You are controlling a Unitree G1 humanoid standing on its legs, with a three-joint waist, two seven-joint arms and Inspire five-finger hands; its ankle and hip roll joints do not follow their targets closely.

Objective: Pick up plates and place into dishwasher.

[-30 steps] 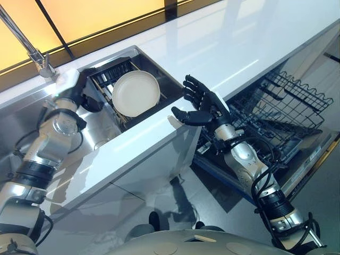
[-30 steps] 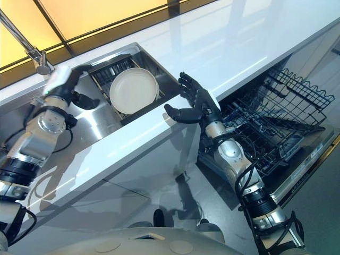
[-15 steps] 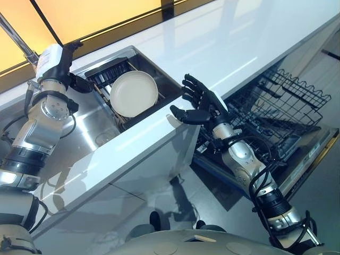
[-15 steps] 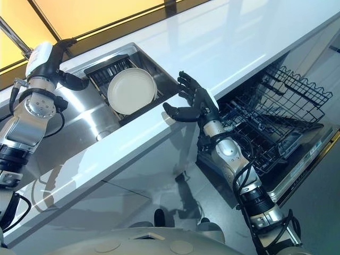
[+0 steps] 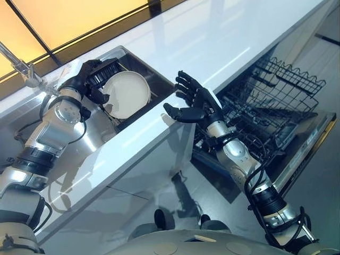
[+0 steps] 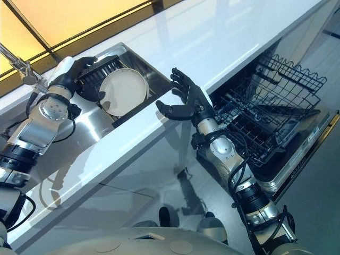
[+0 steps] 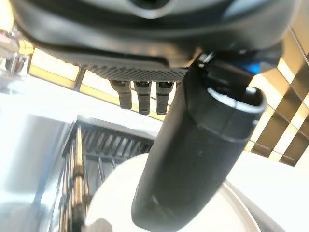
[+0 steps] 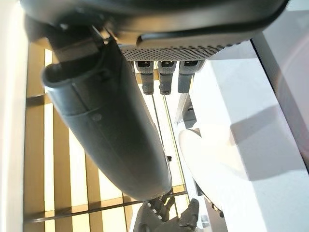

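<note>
A round cream plate point(image 5: 129, 94) stands tilted in a dark dish rack point(image 5: 109, 69) inside the sink. My left hand point(image 5: 89, 78) is at the plate's left rim, fingers straight over the rack behind it. In the left wrist view the thumb point(image 7: 193, 154) reaches across the plate's face point(image 7: 113, 203) without closing on it. My right hand point(image 6: 187, 102) hovers open with fingers spread above the counter's front edge, right of the plate and apart from it. The dishwasher point(image 5: 276, 106) stands open at the right with its wire basket pulled out.
The steel sink point(image 5: 98, 135) is sunk into a long white counter point(image 5: 223, 37). A faucet point(image 5: 21, 68) rises at the sink's far left. The lowered dishwasher door point(image 5: 311, 151) juts out over the grey floor. An amber wall panel runs behind the counter.
My left hand has moved across from beside the faucet to the plate's left rim. The right hand stays open in much the same place. The camera has shifted slightly.
</note>
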